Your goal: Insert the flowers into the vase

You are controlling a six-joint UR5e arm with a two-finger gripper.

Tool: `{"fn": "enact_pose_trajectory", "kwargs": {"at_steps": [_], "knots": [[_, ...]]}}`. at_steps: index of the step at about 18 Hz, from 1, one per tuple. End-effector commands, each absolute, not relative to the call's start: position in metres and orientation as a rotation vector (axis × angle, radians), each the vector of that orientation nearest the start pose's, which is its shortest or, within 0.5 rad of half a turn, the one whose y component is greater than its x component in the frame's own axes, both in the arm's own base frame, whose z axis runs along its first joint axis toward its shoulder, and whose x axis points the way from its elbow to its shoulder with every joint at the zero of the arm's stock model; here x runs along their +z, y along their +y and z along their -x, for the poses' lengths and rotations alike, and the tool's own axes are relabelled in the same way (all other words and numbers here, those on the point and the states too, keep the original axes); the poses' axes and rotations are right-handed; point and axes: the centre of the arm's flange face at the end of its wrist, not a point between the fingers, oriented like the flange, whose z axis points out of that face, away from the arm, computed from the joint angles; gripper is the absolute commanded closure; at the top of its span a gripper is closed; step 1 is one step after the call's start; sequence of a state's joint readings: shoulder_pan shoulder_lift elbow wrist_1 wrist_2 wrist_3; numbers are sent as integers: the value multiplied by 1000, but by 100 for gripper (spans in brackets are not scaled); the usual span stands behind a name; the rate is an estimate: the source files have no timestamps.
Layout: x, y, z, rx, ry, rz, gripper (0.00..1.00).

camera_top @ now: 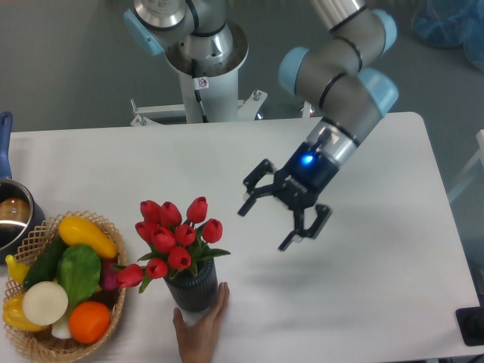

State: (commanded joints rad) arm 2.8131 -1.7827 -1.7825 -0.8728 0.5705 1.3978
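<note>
The red tulips [172,233] stand upright in the dark grey ribbed vase [194,289] near the table's front edge, buds up, green leaves spreading over the vase's mouth. A person's hand [200,327] holds the vase from below. My gripper [272,221] hangs above the table to the right of the flowers, open and empty, well apart from them.
A wicker basket [110,229] with a yellow squash, green pepper, orange and other vegetables sits at the front left. A metal pot [15,214] with a blue handle stands at the left edge. The robot's base [204,64] is behind the table.
</note>
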Motion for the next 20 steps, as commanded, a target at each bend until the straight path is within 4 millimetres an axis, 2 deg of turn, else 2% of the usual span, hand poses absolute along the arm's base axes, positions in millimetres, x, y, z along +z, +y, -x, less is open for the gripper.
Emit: {"fn": "enact_pose_trajectory", "kwargs": {"at_steps": [4,7,10,13,17,20], "knots": [[455,345,451,226,262,2270,0],[477,323,445,402,250,2433,0],[501,313,434,512,261,2483,0],[506,297,426,566,320,2558,0],[503,272,416,621,559,2764,0],[502,254,413,603,532,2797,0]]}}
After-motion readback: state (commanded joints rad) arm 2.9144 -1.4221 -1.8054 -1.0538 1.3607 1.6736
